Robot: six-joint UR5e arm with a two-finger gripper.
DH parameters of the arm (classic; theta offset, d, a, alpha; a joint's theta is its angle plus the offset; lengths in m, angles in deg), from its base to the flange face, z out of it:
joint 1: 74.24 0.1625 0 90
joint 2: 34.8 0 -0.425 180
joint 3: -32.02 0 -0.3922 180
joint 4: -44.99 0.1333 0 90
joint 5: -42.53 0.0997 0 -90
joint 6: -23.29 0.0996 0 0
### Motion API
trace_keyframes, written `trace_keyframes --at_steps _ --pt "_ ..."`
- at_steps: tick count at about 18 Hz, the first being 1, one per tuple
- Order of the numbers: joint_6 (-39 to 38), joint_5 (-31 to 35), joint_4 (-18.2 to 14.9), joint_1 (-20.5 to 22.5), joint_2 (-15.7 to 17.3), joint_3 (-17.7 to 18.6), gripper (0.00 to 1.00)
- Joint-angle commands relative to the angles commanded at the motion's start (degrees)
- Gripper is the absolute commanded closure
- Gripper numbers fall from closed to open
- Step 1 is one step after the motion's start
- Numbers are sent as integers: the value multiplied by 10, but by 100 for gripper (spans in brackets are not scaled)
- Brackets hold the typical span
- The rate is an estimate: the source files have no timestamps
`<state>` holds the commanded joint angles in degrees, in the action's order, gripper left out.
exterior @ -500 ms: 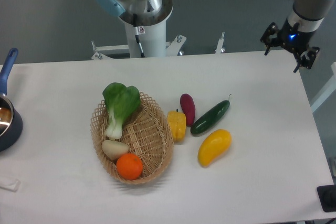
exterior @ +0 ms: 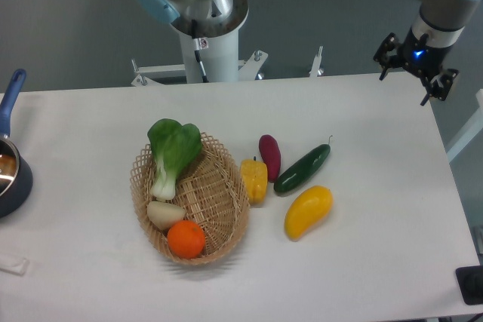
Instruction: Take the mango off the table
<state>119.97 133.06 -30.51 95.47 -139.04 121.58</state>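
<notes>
- An oval woven wicker basket (exterior: 226, 209) sits left of centre on the large white flat tabletop (exterior: 377, 262). It holds a leafy green bok choy (exterior: 172, 152) at its upper end, a pale cream onion-like bulb (exterior: 164, 214) lower left, and a round orange fruit (exterior: 186, 239) at its lower end.
- A dark blue saucepan (exterior: 11, 175) with a blue handle is cut off by the left edge; its contents cannot be made out.
- The smooth, glossy yellow-orange oblong mango (exterior: 308, 211) lies on the table right of centre, just below a dark green cucumber (exterior: 302, 169). Its long axis runs diagonally, lower left to upper right. Its skin is more orange at the upper right end.
- A ribbed yellow bell pepper (exterior: 254, 179) and a dark purple oblong vegetable (exterior: 269, 155) lie between basket and cucumber.
- The black two-finger gripper (exterior: 412, 75) hangs in the upper right corner, over the table's far edge, well apart from the mango. Its fingers are spread wide and hold nothing.
</notes>
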Motion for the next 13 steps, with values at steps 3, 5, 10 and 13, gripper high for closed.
trace_keyframes --at_steps 3,5,10,13 --pt "-7 -7 -2 18 0 8 0" --pt "-8 -38 -1 33 0 12 0" --pt "-16 -83 4 54 39 68 0" --pt "-93 -114 24 45 47 87 0"
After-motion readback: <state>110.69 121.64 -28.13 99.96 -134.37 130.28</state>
